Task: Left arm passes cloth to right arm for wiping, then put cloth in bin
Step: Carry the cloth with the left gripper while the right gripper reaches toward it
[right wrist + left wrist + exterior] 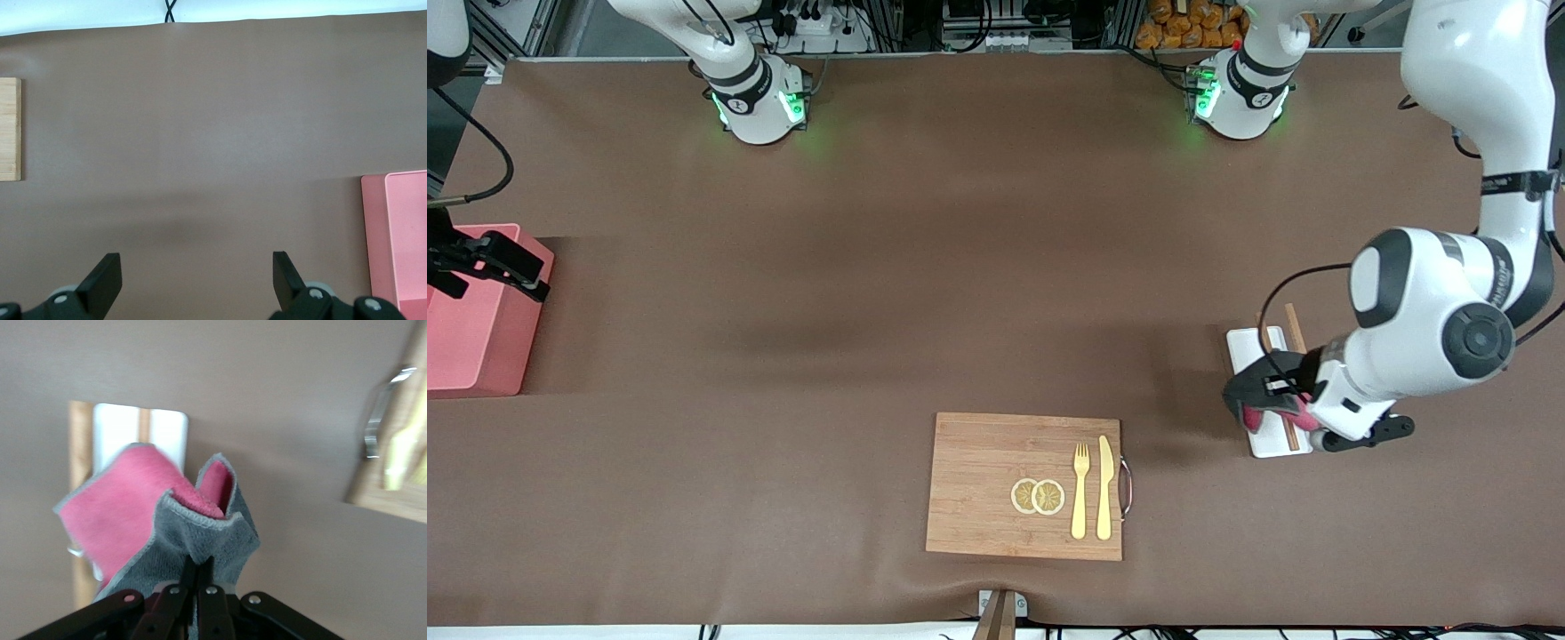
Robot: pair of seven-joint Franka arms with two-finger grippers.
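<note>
A brown tabletop (925,267) carries everything. Near the front camera lies a wooden cutting board (978,484) with a metal handle (1126,487) on the edge toward the left arm's end of the tabletop. Two round lemon slices (1038,496) rest on the board, overlapping each other. Just beside them, toward the handle, a yellow fork (1080,489) and a yellow knife (1104,487) lie side by side, parallel. Toward the left arm's end sits a white rectangular tray (1249,342) with wooden chopsticks (1294,327) lying along it. A bag of orange items (1192,22) sits off the tabletop's edge, between the bases.
</note>
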